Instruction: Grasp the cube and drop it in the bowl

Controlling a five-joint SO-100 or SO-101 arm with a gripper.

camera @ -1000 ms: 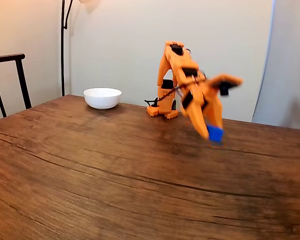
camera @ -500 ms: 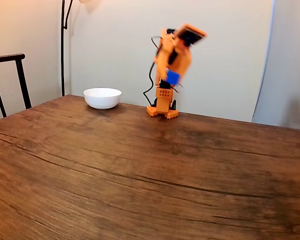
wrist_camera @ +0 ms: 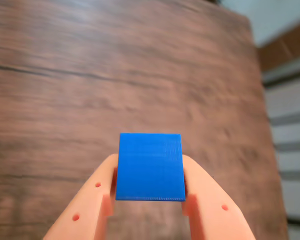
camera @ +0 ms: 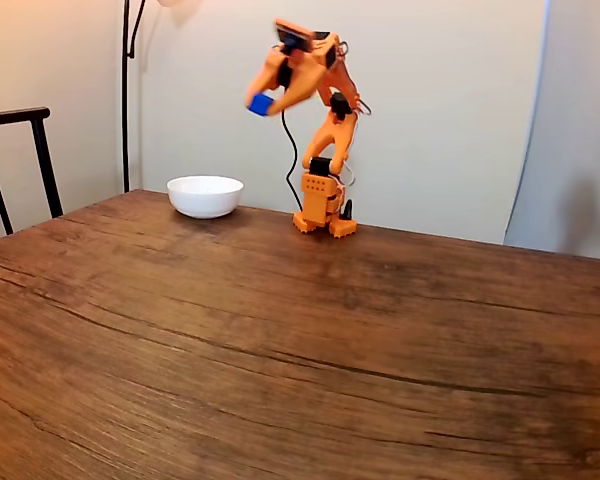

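My orange gripper [camera: 261, 103] is raised high above the table in the fixed view, shut on the bright-blue cube [camera: 261, 104]. It hangs up and to the right of the white bowl [camera: 205, 195], which sits on the table near its far edge. In the wrist view the blue cube [wrist_camera: 150, 166] is clamped between my two orange fingers [wrist_camera: 97, 200], with blurred wooden tabletop far beneath my gripper [wrist_camera: 150, 192].
The arm's orange base [camera: 324, 205] stands on the wooden table [camera: 280, 340] just right of the bowl. A dark chair [camera: 20, 160] is at the left edge and a lamp pole [camera: 127, 90] stands behind the bowl.
The arm swung from low over the table at the right, up past its base, to high on the left near the bowl, carrying the cube throughout.
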